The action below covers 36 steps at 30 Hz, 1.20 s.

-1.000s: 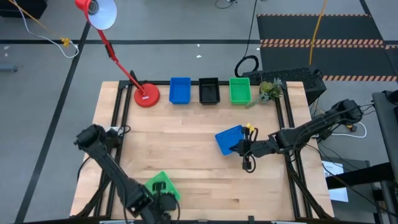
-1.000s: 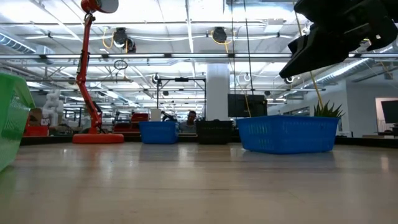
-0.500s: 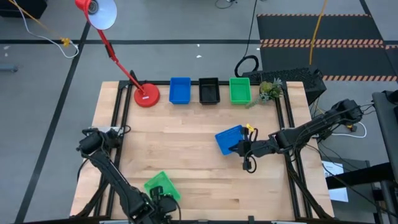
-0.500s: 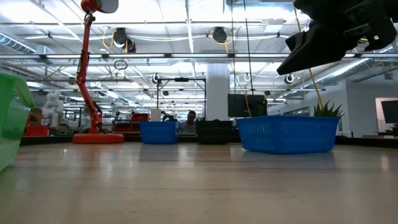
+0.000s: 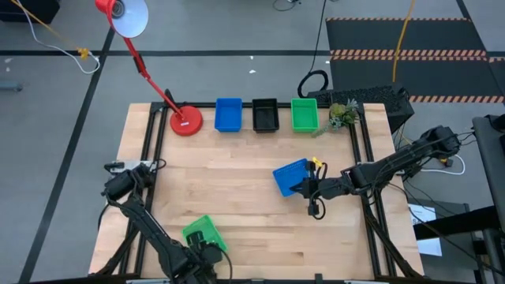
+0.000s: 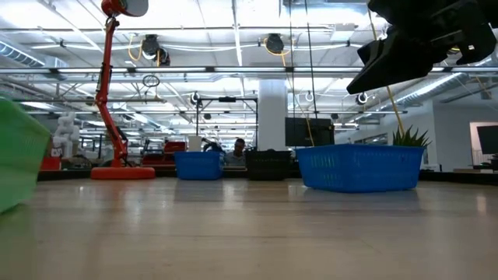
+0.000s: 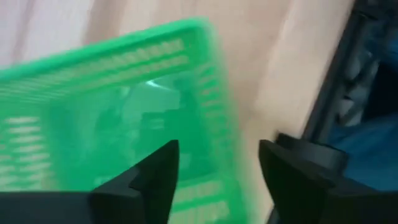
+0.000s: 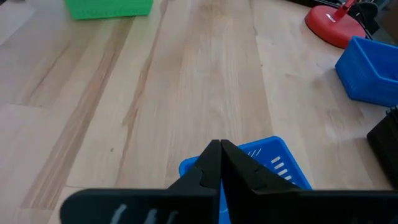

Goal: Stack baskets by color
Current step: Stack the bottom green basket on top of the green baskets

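i see blue [image 5: 228, 115], black [image 5: 265, 116], green [image 5: 304, 114] perforated plastic baskets lined at far edge. loose green basket [image 5: 202, 234] near front edge, left gripper [image 5: 207, 251] wide beside it. loose blue basket [image 5: 290, 177] mid-right, right gripper [image 5: 312, 188] shut, empty. two left, i judge.

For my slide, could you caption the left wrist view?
Open left end effector straddling a green perforated plastic basket's rim.

We see blue basket [image 5: 228, 114], black basket [image 5: 265, 115], green basket [image 5: 304, 114] in row at far edge of surface [image 5: 237, 197]. Loose blue basket [image 5: 289, 176] beside right end effector [image 5: 314, 189]; loose green basket [image 5: 202, 233] by left end effector [image 5: 207, 252].
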{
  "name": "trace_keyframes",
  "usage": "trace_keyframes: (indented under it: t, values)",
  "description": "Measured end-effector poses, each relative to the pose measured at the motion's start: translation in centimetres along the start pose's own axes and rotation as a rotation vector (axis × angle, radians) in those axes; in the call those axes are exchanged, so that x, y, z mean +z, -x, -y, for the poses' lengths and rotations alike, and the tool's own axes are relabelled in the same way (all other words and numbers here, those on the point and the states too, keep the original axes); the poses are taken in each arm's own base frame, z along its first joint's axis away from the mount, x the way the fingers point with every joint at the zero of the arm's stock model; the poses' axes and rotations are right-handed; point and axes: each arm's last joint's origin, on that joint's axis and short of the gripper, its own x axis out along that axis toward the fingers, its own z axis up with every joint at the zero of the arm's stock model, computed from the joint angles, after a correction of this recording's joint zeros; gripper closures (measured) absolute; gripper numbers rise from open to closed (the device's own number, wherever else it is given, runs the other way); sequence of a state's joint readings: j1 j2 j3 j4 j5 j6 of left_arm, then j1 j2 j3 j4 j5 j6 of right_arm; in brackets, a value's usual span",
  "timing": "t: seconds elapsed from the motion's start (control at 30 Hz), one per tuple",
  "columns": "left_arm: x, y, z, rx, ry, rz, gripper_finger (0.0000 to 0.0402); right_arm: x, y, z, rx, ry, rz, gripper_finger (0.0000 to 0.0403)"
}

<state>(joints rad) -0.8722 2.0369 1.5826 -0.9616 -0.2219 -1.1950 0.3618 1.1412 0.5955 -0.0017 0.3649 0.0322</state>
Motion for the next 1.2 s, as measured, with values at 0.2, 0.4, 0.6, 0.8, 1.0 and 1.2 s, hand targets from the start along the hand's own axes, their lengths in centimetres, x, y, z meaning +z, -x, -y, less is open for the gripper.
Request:
trace_keyframes:
  t: [0.2,0.4,0.6,0.8,1.0,1.2]
  values:
    - [-0.6,-1.0,-0.2,-0.008,-0.013,-0.065,0.0263,0.1,0.0,0.0,0.001,-0.005,0.012,0.0403]
    - [-0.8,-1.1,-1.0,0.063,-0.089,-0.097,0.0378,0.4,0.0,0.0,0.002,-0.025,0.041,0.0403]
    - [1.2,0.8,-3.3,0.169,-0.162,-0.118,0.0389,1.8,-0.1,-0.3,-0.053,-0.051,0.058,0.0403]
    - [5.7,3.5,-7.4,0.312,-0.245,-0.064,0.0391,6.5,-0.7,-2.4,-0.074,0.008,0.112,0.0402]
    - [10.6,4.9,-11.7,0.405,-0.342,0.034,0.0395,11.8,-1.2,-4.5,-0.069,0.161,0.167,0.0378]
    - [14.1,5.4,-15.5,0.454,-0.374,0.053,0.0392,14.8,-1.7,-4.2,-0.1,0.208,0.211,0.0339]
